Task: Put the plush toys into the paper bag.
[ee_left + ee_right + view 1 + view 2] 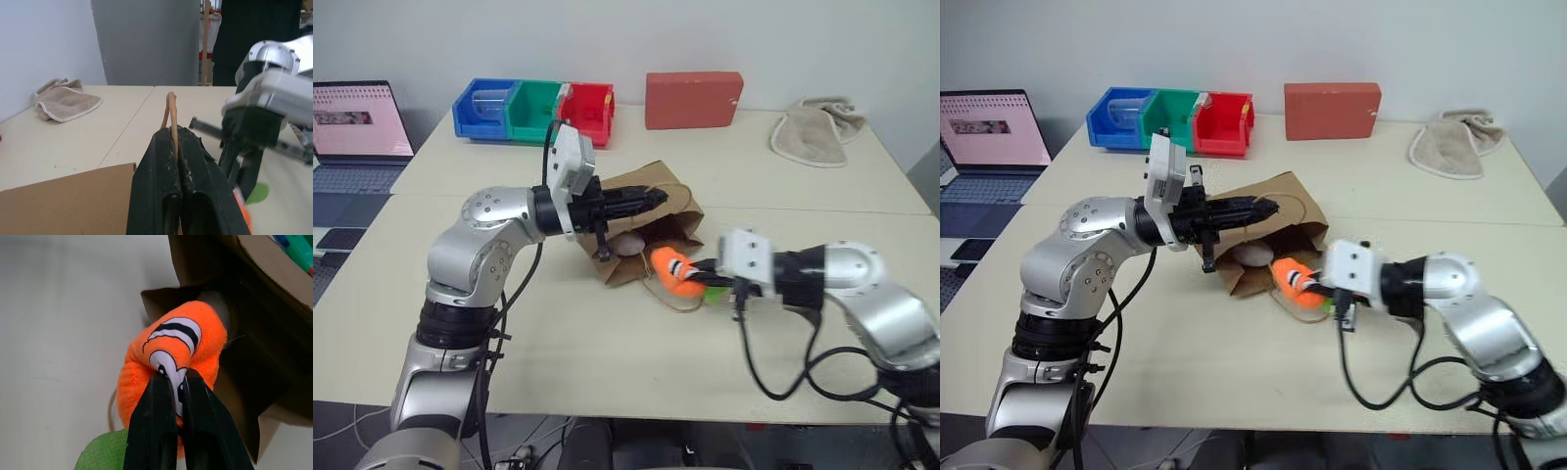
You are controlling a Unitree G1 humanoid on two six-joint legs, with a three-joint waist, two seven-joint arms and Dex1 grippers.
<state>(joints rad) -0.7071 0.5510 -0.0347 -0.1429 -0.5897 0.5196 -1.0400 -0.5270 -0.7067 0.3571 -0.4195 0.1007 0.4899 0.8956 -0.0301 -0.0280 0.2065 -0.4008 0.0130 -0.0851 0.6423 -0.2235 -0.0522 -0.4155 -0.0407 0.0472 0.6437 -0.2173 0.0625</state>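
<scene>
Done: white egg toy (1253, 255) seemingly inside paper bag (1278, 245) | Left: orange carrot toy (171, 362) at mouth, pinched by right gripper (177, 382) | left gripper (172, 147) clenched on bag handle (169, 110)

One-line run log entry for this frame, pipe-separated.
left gripper: shut on bag handle | right gripper: shut on carrot plush at paper bag mouth | white plush: inside bag
</scene>
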